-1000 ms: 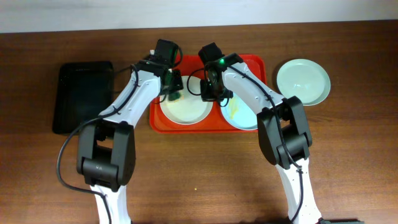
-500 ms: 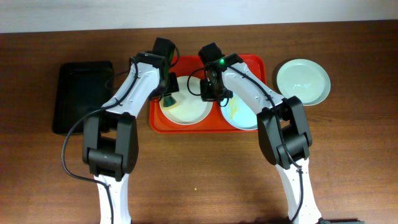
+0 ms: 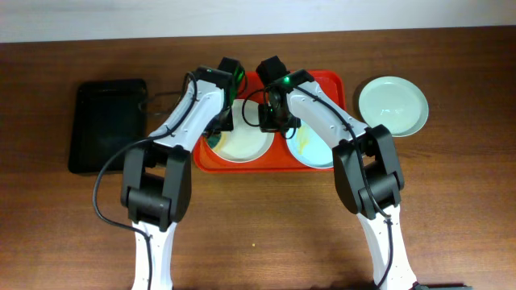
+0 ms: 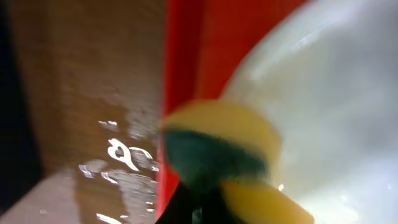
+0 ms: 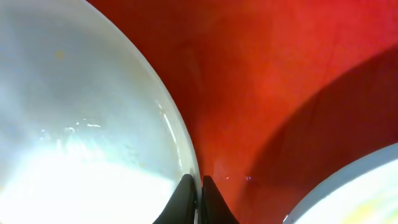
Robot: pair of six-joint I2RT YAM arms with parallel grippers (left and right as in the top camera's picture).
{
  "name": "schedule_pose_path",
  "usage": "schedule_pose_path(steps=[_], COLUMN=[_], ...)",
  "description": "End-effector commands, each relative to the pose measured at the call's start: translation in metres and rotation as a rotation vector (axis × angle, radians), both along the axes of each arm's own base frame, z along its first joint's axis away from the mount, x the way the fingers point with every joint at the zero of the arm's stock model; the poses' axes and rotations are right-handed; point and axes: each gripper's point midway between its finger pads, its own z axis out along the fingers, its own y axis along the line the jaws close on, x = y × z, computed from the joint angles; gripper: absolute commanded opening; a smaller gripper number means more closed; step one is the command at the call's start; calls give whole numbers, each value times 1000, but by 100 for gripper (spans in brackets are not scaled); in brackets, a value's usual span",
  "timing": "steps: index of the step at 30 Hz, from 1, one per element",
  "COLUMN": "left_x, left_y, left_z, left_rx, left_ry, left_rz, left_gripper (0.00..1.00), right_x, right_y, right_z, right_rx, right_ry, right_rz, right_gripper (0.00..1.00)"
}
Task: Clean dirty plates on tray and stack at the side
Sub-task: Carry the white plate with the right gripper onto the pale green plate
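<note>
The red-orange tray holds a white plate on its left and a pale mint plate with yellowish smears on its right. A second mint plate lies on the table to the right of the tray. My left gripper is shut on a yellow and green sponge, pressed at the white plate's left rim next to the tray's edge. My right gripper is shut on the white plate's right rim, over the tray floor.
A smaller black tray lies on the wooden table to the left of the red tray. Wet streaks show on the wood beside the tray's left edge. Both arms cross over the back of the tray.
My left wrist has swung to the right, and the sponge has slid down and left across the white plate to its left rim. The right arm has not moved.
</note>
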Motion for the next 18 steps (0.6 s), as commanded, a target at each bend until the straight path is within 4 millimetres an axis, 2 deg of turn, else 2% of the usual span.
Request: schedule_pose_path(steps=[1,3,4,5,7,8,9,10,11,12,13,15,18], left_x=[24,33,37,41,43,42,41,38,34,31,29,27,26], left_y=[0,-7,-5,9,52,80,100,124,149,163,176,186,184], left_z=[38,66,79,88,87,86,86,85,85,84,83,83,82], left_rx=[-50,-165,-229,-258,-245,-238,-235,-231,-228,-228,-248,-275,-284], left_ry=[-66,-91,-106,-123,-122,-114,-113,-113,-110,-107,-108,-108,-105], left_rz=[14,33,54,89,177,236,279,331,384,417,451,480,480], left_gripper=[0,0,0,0,0,0,0,0,0,0,0,0,0], right_x=[2,6,9,16,29,34,36,35,29,20,10,-6,-12], right_y=[-14,-11,-10,-15,-30,-36,-35,-32,-28,-20,-9,23,33], right_z=[-1,18,41,69,125,165,186,226,262,291,312,332,343], right_rx=[-56,-54,-71,-136,-329,-484,-569,-762,-964,-1148,-1273,-1361,-1415], right_ry=[-11,-29,-59,-125,-287,-401,-465,-581,-668,-729,-774,-828,-838], right_rz=[1,35,55,50,29,68,104,172,219,249,259,316,328], right_gripper=[4,4,4,4,4,4,4,4,4,4,4,4,4])
